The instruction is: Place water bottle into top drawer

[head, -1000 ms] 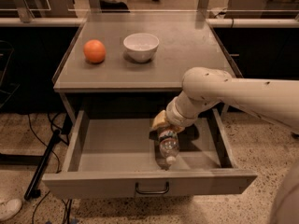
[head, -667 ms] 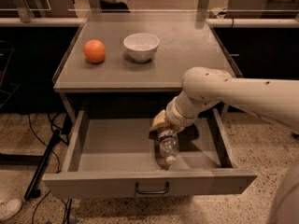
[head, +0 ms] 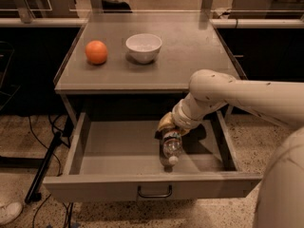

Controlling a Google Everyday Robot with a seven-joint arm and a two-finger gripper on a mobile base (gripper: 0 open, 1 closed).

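The top drawer (head: 118,186) is pulled open below the table top, its dark curved handle at the front centre. The water bottle (head: 171,147), clear with a white cap toward the front, lies inside the drawer right of the middle. My gripper (head: 167,127) reaches down from the right into the drawer and sits at the bottle's rear end, touching or holding it. My white arm crosses in from the right edge.
An orange (head: 96,52) and a white bowl (head: 143,47) sit on the grey table top (head: 190,42) behind the drawer. Dark cables and a black pole lie on the speckled floor at the left. Part of my arm fills the lower right corner.
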